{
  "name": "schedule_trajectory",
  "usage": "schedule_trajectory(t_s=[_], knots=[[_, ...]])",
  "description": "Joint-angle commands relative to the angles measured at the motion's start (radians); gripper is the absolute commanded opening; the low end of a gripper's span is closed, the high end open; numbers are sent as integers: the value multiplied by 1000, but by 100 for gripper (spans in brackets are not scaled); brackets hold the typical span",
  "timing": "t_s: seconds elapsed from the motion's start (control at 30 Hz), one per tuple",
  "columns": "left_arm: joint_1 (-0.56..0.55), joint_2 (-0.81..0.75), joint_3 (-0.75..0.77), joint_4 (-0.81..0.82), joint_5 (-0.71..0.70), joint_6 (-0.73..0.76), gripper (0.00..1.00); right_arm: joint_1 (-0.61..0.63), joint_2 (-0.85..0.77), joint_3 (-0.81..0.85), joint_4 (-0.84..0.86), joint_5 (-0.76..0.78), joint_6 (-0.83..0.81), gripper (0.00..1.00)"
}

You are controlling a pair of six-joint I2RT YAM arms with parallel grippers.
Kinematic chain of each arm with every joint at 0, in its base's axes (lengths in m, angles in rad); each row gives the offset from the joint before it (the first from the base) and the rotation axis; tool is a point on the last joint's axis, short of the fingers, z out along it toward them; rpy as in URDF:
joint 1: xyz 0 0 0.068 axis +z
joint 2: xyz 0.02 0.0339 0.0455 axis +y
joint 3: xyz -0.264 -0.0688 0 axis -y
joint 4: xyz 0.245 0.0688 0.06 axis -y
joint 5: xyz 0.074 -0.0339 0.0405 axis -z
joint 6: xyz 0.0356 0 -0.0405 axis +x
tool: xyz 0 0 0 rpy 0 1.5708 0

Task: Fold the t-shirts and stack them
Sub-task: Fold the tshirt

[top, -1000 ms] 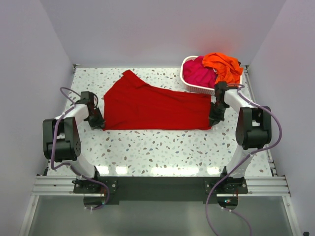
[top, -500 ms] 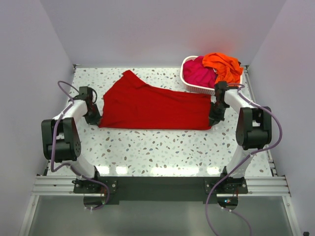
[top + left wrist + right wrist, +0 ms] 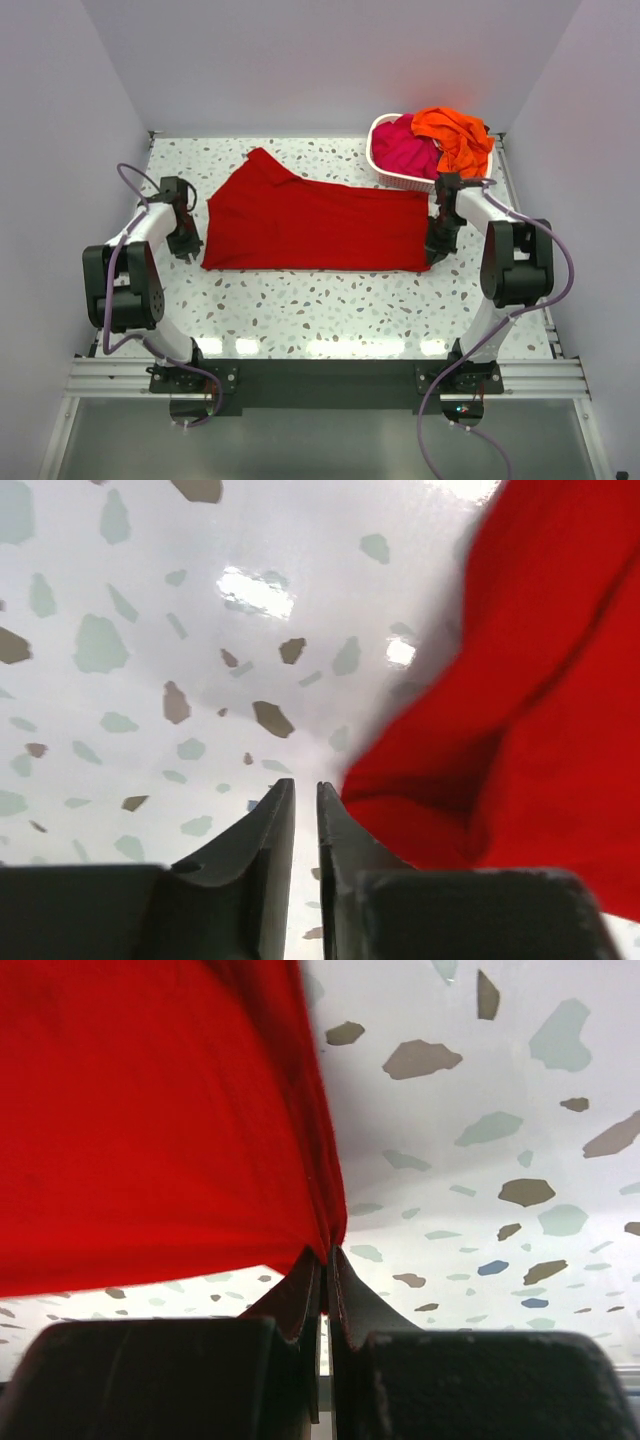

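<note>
Red t-shirt (image 3: 310,222) lay flat on the table (image 3: 330,300), light, limp, probably best taken at corners: right gripper (image 3: 326,1252) pinched its right edge, left gripper (image 3: 306,786) barely parted, empty, just beside the cloth.

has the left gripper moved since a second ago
Yes. The left gripper slid left toward the left edge of the table, away from the red t-shirt.

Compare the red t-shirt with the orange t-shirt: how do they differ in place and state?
The red t-shirt lies spread flat on the table; the orange t-shirt sits crumpled in the basket. The right arm's fingers pinch the red t-shirt's edge; neither arm holds the orange t-shirt. Both are plain-coloured cloth.
</note>
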State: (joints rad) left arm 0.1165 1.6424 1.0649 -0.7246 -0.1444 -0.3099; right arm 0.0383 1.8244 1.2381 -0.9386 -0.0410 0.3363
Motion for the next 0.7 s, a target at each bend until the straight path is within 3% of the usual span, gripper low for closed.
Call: schedule_trajectory(t_s=[0.0, 0.1, 0.47, 0.67], knots=[[11, -64, 3, -3, -69, 29, 30, -11, -50, -8, -14, 59, -25, 0], [11, -104, 12, 17, -31, 37, 43, -11, -50, -9, -11, 53, -23, 0], [-9, -133, -11, 169, 356, 32, 51, -11, -42, -2, -9, 43, -23, 0], [-64, -122, -51, 169, 329, 77, 57, -11, -40, 0, -6, 43, -22, 0]])
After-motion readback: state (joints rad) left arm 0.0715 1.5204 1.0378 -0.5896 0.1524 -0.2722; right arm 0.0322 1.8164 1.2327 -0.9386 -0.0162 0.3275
